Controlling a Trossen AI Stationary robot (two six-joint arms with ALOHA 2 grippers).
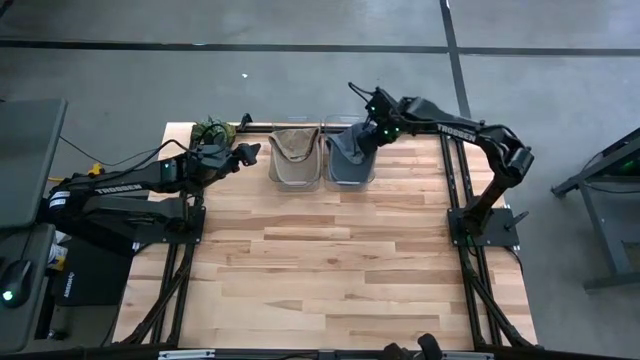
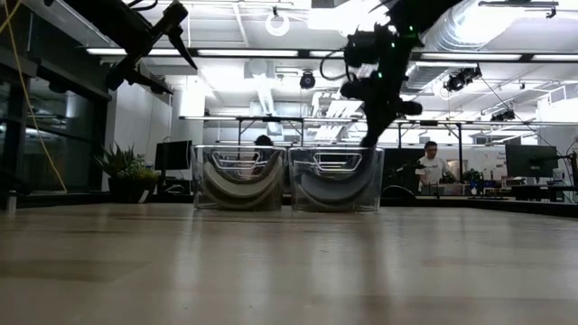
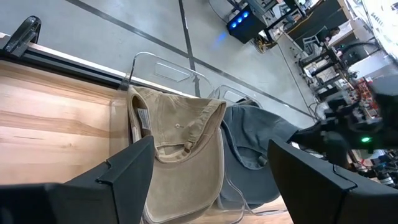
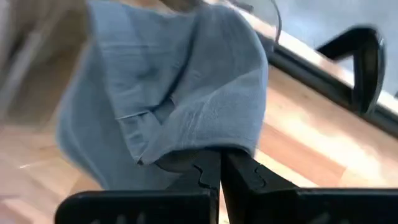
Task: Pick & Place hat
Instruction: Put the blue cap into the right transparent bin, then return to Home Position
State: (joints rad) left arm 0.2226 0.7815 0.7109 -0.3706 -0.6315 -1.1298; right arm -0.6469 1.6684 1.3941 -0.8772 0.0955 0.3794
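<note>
A grey-blue hat (image 1: 350, 162) sits in the right one of two clear bins (image 2: 336, 179) at the table's far edge. A tan hat (image 1: 294, 158) fills the left bin (image 2: 239, 179). My right gripper (image 1: 373, 136) stands over the right bin, shut on the grey-blue hat (image 4: 174, 81). My left gripper (image 1: 250, 152) hovers open just left of the tan hat's bin, touching nothing. Its wrist view looks across the tan hat (image 3: 180, 134) to the grey-blue hat (image 3: 252, 134). My right gripper (image 4: 221, 168) pinches a folded edge of the grey-blue hat (image 4: 205, 146) between its two fingers. It comes from above, slanting down from the table's right. The cloth spreads away from the fingertips; the hat's lower part rests in the right bin.
A small plant (image 1: 212, 130) stands at the far left corner behind my left arm. Bare wooden table top (image 1: 330, 260) stretches from the bins to the near edge. Both arm bases stand at the table's sides. People sit in the room beyond (image 2: 432, 167).
</note>
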